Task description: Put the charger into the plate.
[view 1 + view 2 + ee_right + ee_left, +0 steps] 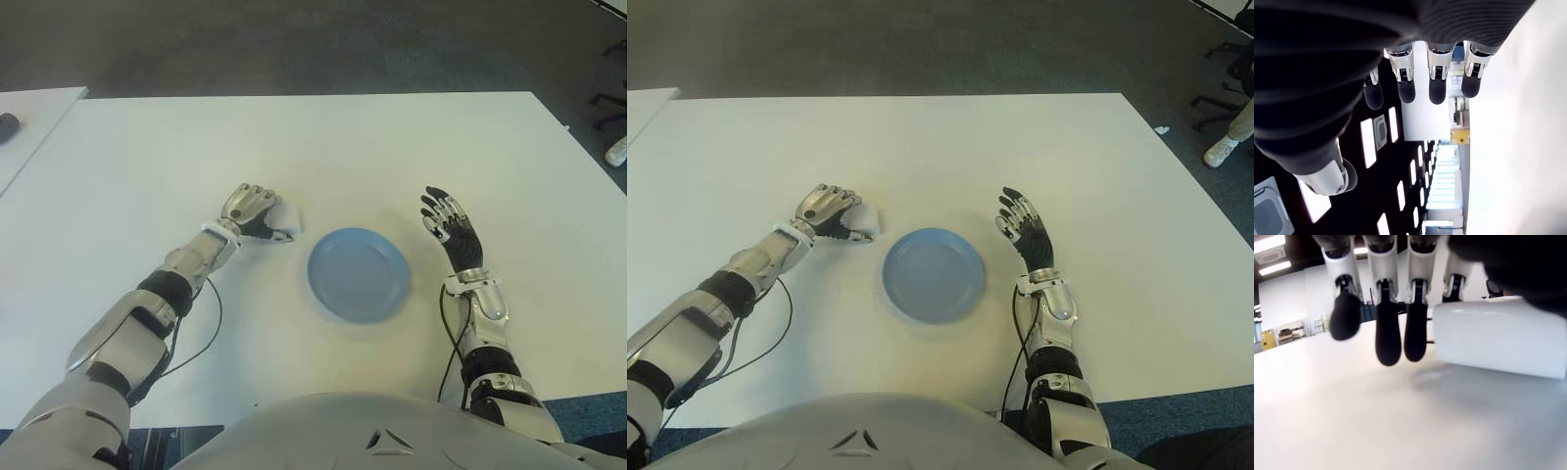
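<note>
Charger point(285, 219), a white block, sat on the table point(392, 147) inside the curl of the left robot hand point(251, 212), at roughly 9 o'clock from the plate point(359, 273) and near its rim but apart from it. Left robot hand was wrapped over the block from the robot's side; the left wrist view showed the fingers point(1388, 333) hanging down just beside the charger point(1498, 340), tips low over the table, thumb side hidden. Looked like a closing grasp, firm contact not confirmed; block still appeared to rest on the table, not lifted. Hand likely came in low and side-on because the block is short and flat-sided.

Right robot hand point(449, 227) showed at 3 o'clock of the plate, palm facing the plate, fingers spread, holding nothing, kept clear of the drop zone.

Plate was blue, shallow, with nothing in it, centred in front of the torso. Judged step: secure grip, then lift and carry toward 3 o'clock into the plate. Risk: smooth block slipping out.
</note>
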Robot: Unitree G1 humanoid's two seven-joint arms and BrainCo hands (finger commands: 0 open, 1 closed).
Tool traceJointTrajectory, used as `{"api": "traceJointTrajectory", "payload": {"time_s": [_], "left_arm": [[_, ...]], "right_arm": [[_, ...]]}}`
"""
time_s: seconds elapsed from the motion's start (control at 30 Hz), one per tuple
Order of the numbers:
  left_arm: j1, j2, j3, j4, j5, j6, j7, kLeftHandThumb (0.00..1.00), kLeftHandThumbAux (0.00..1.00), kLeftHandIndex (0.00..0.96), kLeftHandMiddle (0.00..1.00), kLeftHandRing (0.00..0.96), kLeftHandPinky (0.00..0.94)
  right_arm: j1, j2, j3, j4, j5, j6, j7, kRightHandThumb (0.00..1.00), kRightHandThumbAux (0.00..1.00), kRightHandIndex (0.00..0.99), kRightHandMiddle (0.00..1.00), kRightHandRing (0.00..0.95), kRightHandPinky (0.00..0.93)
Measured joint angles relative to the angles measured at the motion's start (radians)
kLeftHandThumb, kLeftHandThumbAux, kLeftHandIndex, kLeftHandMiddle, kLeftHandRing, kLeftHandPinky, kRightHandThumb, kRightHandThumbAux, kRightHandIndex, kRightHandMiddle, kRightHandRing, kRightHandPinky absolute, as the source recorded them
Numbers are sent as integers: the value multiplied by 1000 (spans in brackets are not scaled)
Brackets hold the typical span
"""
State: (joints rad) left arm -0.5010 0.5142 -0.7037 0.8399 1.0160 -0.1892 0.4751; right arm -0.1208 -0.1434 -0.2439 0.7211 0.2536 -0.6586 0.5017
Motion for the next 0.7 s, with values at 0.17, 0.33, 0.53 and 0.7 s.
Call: {"api": "traceJointTrajectory", "payload": {"time_s": [0.17,0.33,0.53,0.7], "left_arm": [[-6,0,-16,7,0,11,15,736,682,437,732,712,738],[-8,-3,-20,22,-5,14,38,737,682,437,740,719,732],[-1,-11,-5,34,-39,14,58,739,683,438,743,722,730],[21,-9,14,17,-57,14,71,739,682,438,742,723,731]], "right_arm": [[-6,-4,-3,13,1,0,0,248,666,121,101,80,65],[-13,-8,-4,27,1,0,0,248,666,121,101,80,65],[-23,-12,-5,41,1,0,0,248,666,121,101,80,65],[-33,-16,-7,58,1,0,0,248,666,121,101,80,65]]}}
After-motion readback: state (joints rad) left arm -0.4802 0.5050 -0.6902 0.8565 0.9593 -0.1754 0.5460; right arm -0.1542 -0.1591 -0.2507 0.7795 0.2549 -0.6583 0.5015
